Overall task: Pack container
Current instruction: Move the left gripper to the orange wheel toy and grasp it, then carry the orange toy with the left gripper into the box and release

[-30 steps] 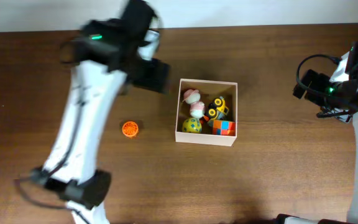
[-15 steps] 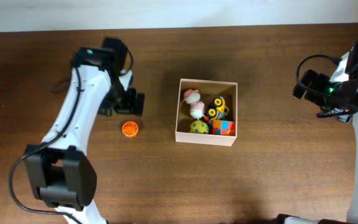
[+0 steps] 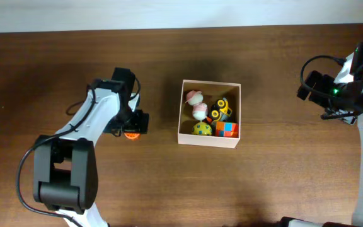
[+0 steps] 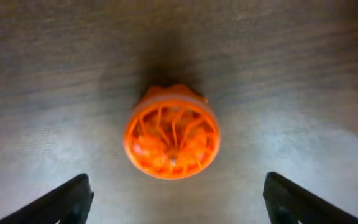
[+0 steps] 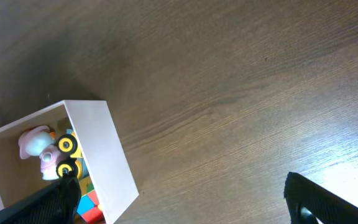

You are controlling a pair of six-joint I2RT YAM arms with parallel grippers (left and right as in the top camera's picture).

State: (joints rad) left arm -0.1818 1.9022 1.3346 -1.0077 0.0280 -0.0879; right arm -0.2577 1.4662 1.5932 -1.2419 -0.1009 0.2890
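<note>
The container (image 3: 209,142) is a square white-walled box at the table's middle. It holds a pink and white toy (image 3: 197,104), a yellow toy car (image 3: 220,110), a yellow-green ball (image 3: 198,128) and a colourful cube (image 3: 227,129). An orange ridged round toy (image 3: 130,133) lies on the table left of the box. My left gripper (image 3: 128,122) hovers right above it, open; in the left wrist view the toy (image 4: 171,134) lies between and ahead of the fingertips (image 4: 179,202). My right gripper (image 5: 185,199) is open and empty at the far right, with the container (image 5: 101,155) to its left.
The table is dark brown wood (image 3: 282,176). A pale wall strip runs along the far edge (image 3: 181,12). The right arm (image 3: 358,94) stands at the right edge.
My left arm has swung down and toward the front, from behind the orange toy to right above it. The right arm has not moved, but the ball in the container has rolled a little to the right.
</note>
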